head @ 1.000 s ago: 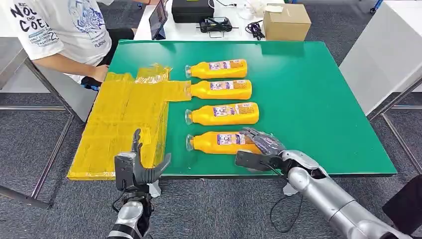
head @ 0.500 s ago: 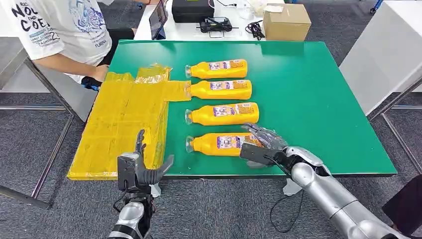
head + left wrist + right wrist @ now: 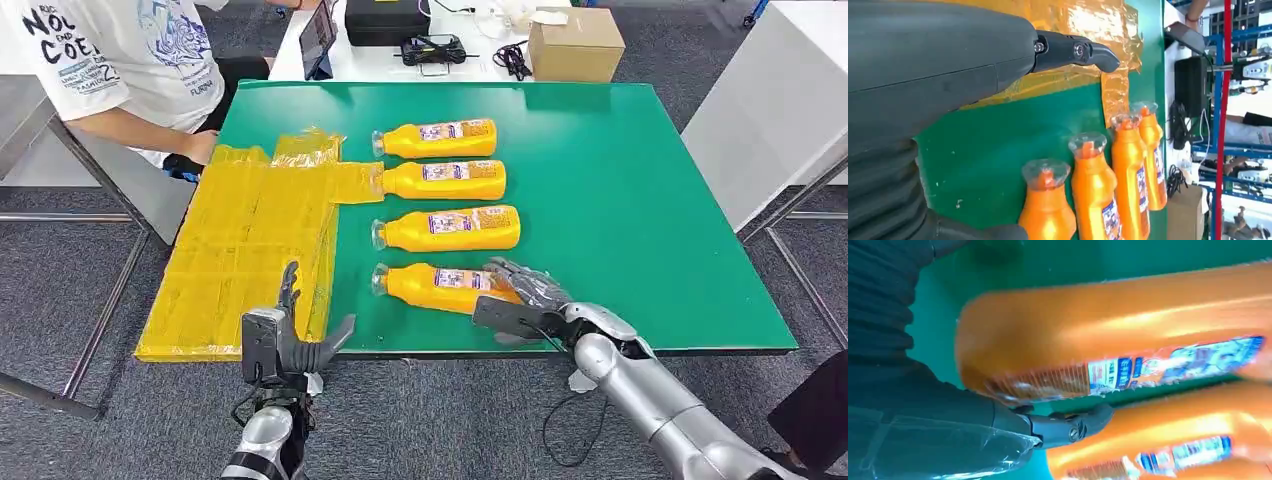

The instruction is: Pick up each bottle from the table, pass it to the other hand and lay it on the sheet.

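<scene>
Right hand (image 3: 520, 300) clamps its fingers on the nearest bottle (image 3: 440, 286), base end. Left hand (image 3: 285, 340) waits, fingers apart. Next, judging by the task: lift and pass across to the left hand.

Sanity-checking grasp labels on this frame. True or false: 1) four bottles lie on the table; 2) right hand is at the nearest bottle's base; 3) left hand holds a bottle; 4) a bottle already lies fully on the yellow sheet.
1) True: four orange bottles, including the nearest bottle.
2) True: the right hand wraps its base end.
3) False: the left hand is empty, fingers apart.
4) False: none lies fully on the yellow sheet.
</scene>
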You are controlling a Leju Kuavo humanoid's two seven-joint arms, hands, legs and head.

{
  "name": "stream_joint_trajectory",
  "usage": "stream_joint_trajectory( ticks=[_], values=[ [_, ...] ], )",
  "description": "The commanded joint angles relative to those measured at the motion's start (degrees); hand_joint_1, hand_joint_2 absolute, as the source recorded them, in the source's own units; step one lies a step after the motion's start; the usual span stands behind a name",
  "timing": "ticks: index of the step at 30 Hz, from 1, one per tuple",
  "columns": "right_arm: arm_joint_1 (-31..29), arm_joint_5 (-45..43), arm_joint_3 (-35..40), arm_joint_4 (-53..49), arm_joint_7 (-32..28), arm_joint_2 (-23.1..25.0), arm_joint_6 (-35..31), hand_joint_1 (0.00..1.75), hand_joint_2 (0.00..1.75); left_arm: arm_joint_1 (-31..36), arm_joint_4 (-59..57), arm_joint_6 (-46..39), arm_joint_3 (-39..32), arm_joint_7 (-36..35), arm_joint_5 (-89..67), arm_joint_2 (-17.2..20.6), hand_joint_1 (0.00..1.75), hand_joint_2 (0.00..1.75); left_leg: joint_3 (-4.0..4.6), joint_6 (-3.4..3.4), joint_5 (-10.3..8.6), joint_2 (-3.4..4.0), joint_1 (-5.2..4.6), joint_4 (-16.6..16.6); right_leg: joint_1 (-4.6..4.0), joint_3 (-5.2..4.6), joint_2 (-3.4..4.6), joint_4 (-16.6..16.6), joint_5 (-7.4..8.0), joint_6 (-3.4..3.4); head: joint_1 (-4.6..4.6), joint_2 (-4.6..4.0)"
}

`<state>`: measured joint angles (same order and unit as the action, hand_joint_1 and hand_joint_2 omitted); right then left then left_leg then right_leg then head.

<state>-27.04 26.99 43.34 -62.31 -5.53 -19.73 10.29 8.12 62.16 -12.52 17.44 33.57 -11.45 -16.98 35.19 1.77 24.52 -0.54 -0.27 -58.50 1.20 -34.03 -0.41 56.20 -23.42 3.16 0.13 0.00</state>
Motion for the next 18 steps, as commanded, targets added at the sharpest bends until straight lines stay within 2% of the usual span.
stream_joint_trajectory(
  ticks=[1,5,14,18],
  values=[
    [-5.7,4.9,1.1,13.3,2.0,6.1,-4.1,0.0,1.75,0.7,-2.3,-0.1,1.3,-1.1,-0.2,1.2,0.0,1.75,-0.13,-0.05,0.04,0.15,0.0,0.0,0.0,0.08,0.14,0.0,0.0,-0.08,0.0,0.0],
    [-6.9,8.1,1.1,14.4,2.3,6.6,-5.1,0.0,1.75,0.1,-1.9,0.1,1.1,-1.3,-0.4,1.2,0.0,1.75,-0.42,-0.17,0.18,0.41,0.08,0.0,-0.09,0.3,0.39,0.0,-0.05,-0.23,0.02,0.0],
    [-8.4,7.9,0.2,13.9,1.8,6.7,-3.6,0.0,1.75,0.1,-2.1,0.4,0.4,-1.1,0.0,0.7,0.0,1.75,-0.06,-0.06,0.03,0.11,0.01,0.0,-0.01,0.03,0.1,0.0,0.0,-0.08,0.02,0.0],
    [-8.4,7.9,0.2,13.9,1.8,6.7,-3.6,0.0,1.75,0.1,-2.1,0.4,0.4,-1.1,0.0,0.7,0.0,1.75,-0.2,-0.11,0.09,0.18,0.04,0.0,-0.04,0.14,0.17,0.0,-0.03,-0.14,0.0,0.0]
  ],
)
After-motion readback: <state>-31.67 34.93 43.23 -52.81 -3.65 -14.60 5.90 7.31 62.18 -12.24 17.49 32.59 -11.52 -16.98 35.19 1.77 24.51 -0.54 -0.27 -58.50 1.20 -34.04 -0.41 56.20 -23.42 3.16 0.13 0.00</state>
